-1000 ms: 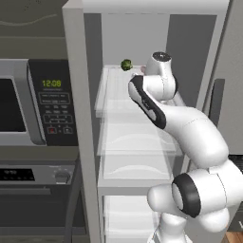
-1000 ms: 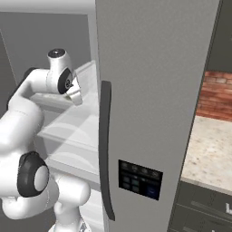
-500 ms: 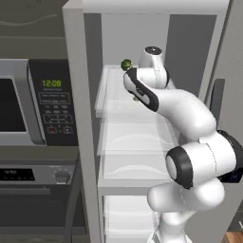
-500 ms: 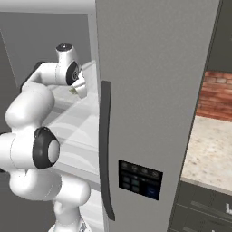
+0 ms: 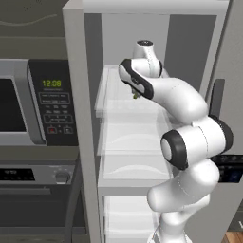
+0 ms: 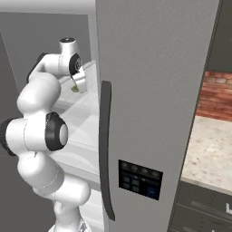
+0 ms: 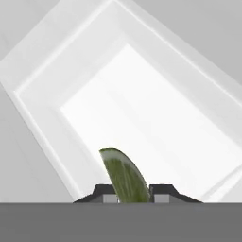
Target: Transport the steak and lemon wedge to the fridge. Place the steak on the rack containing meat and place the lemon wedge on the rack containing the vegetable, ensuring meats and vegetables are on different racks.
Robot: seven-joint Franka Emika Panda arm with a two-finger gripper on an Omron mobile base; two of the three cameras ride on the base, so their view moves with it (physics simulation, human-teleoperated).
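Observation:
The fridge (image 5: pixel 76 118) stands open with its white racks showing. My gripper (image 5: pixel 136 94) reaches in over the upper rack (image 5: pixel 111 107), pointing down at it. It is shut on the lemon wedge (image 7: pixel 125 177), a thin green sliver standing up between the two fingertips (image 7: pixel 105 194). In the right base view the gripper (image 6: pixel 78 86) hangs just above the same rack with the lemon wedge (image 6: pixel 74 89) at its tip. Below the wedge in the hand view lies the rack's bare white floor (image 7: pixel 142 104). The steak, the meat and the vegetable are hidden or out of view.
A microwave (image 5: pixel 28 102) and an oven (image 5: pixel 33 175) sit left of the fridge. The closed fridge door (image 6: pixel 154 90), with its dark handle (image 6: pixel 105 149) and black dispenser panel (image 6: pixel 140 179), stands close to the arm's right. A stone counter (image 6: pixel 210 149) lies beyond.
My arm has swung further into the fridge and to the left, keeping the hand over the upper rack. The green floret seen at the rack's back is now covered by the arm.

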